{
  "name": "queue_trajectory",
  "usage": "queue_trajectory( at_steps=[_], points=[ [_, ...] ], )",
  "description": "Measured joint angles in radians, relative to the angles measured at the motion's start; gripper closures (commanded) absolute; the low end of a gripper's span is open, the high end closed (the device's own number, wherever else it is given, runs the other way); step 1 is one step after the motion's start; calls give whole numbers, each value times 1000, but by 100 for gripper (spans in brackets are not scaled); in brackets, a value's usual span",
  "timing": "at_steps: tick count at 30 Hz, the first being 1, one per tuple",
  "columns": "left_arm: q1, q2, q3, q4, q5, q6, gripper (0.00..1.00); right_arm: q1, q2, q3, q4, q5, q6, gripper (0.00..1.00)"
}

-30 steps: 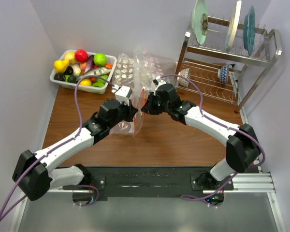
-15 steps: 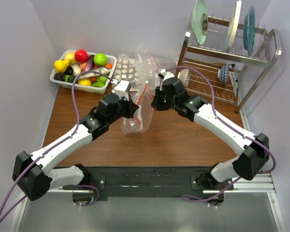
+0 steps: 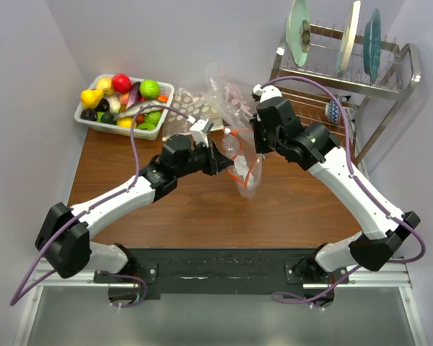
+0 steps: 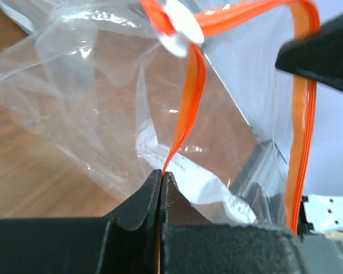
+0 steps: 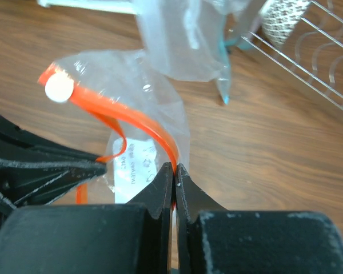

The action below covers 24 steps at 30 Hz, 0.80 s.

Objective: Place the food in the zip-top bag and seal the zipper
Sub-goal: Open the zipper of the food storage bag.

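Clear plastic, the zip-top bag [image 3: 247,173] hangs open over the table [image 3: 202,209]. The left end effector [image 4: 161,173] is clamped on one side of its orange zipper [image 4: 188,97], the right end effector [image 5: 175,168] on the other. The food [image 3: 121,83] sits in a far-left bin [image 3: 95,124].

Worktop [image 3: 202,209]: brown wood-grain surface, lying between pale walls [image 3: 29,108] and carrying every item listed below.
Dish rack [image 3: 361,84]: metal wire frame, standing at the far right corner of the worktop.
Plates: three are standing on edge in the rack's top tier: green [image 3: 299,29], cream [image 3: 348,32] and blue-teal [image 3: 372,36].
Bowls: two patterned bowls are resting in the lower tier, one to the right [image 3: 334,108] and one to the left [image 3: 276,112], which is partly hidden.
Bin [image 3: 94,124]: white plastic tub, sitting at the far left corner.
Spare bags [image 3: 195,99]: clear crinkly plastic, lying heaped between bin and rack; in the right wrist view one is showing a blue-green strip [image 5: 223,85].
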<state>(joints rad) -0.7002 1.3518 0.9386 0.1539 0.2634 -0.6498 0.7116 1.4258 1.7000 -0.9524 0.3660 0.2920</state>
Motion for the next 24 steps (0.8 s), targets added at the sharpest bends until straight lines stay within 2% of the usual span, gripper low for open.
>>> queue_trajectory(
  at_steps=[8, 17, 24],
  points=[
    [-29, -26, -49, 53, 38, -24, 100, 0, 0, -50, -27, -30, -25, 100],
    [-31, -241, -52, -46, 16, -19, 100, 0, -71, -141, 22, -232, -31, 100],
    [-35, -270, -15, -90, 8, -20, 100, 0, -102, -145, 52, -264, -24, 100]
  ],
)
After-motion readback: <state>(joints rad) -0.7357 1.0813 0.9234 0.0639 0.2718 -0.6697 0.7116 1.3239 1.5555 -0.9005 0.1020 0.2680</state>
